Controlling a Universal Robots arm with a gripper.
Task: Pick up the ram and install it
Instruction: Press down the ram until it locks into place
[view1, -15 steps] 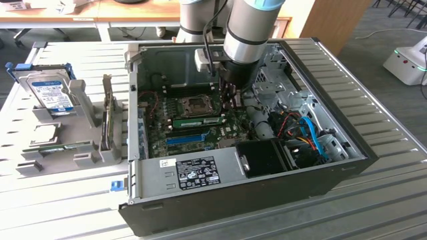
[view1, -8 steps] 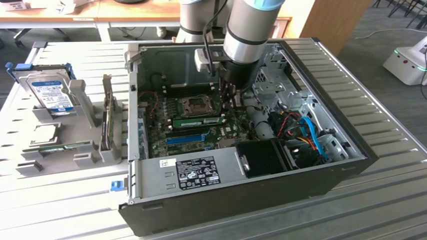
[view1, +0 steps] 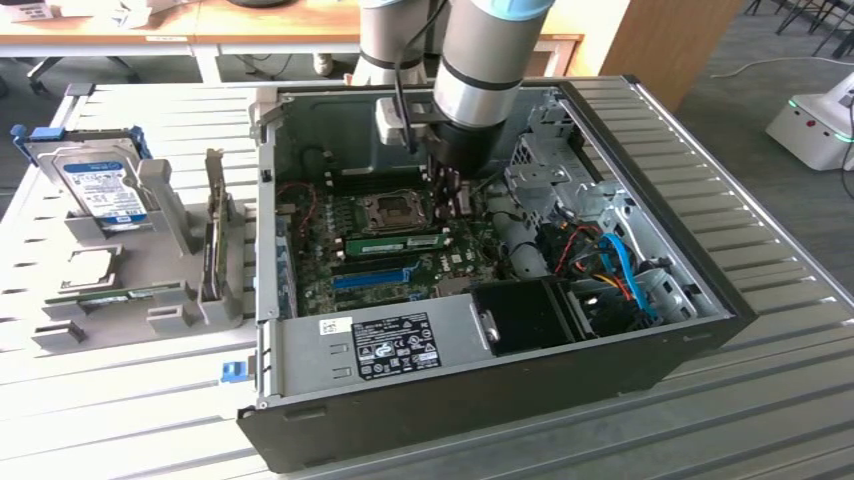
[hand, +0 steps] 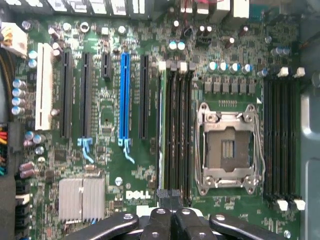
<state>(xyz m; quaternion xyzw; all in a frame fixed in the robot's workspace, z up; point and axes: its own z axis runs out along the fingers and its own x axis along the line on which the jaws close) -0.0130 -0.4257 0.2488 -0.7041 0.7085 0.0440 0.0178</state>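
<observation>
The ram (view1: 396, 243) is a long green stick seated on the motherboard (view1: 334, 290), beside the CPU socket (view1: 395, 209). In the wrist view the ram (hand: 161, 125) shows edge-on in the memory slot nearest the blue expansion slot (hand: 124, 95). My gripper (view1: 451, 195) hangs inside the open computer case, above the board and slightly off the stick's end. Its black fingertips (hand: 159, 222) press together with nothing between them, and the gripper (hand: 170, 220) is shut just above one end of the memory slots.
The case walls (view1: 694, 300) ring the board, with cables and a fan shroud (view1: 534, 310) on the exterior view's right. Outside it, on the exterior view's left, a grey fixture (view1: 167, 318) holds a hard drive (view1: 100, 190), an upright card (view1: 214, 235) and a small green board (view1: 120, 296).
</observation>
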